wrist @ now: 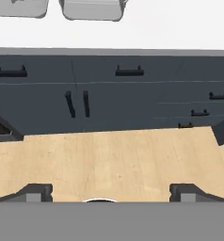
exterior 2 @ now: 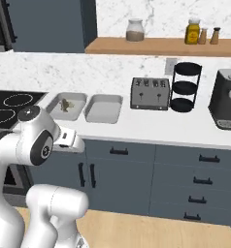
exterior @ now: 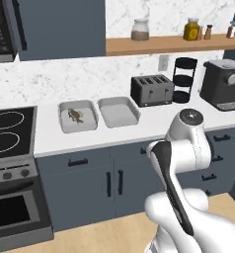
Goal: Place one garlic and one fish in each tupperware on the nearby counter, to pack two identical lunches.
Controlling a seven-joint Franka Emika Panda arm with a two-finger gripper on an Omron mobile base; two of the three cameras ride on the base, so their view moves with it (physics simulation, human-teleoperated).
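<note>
Two pale grey tupperware trays sit side by side on the white counter point(exterior: 151, 122). The left tupperware point(exterior: 63, 121) holds one brown mottled fish point(exterior: 75, 115); the right tupperware point(exterior: 118, 112) holds nothing. From the other side I see the same fish point(exterior 2: 65, 105) and the bare right tray point(exterior 2: 103, 110). Garlic is out of view. My gripper point(wrist: 111, 193) is open with nothing between its fingers. It hangs low in front of the cabinets, aimed at the wooden floor, well short of the trays point(wrist: 92, 12).
A cooktop point(exterior: 11, 129) lies left of the trays. To their right stand a dark toaster point(exterior: 151, 90), a black tiered rack point(exterior: 184, 79) and a coffee machine point(exterior: 223, 84). A wooden shelf point(exterior: 164, 45) with jars hangs above. Dark drawers point(wrist: 128, 94) face the gripper.
</note>
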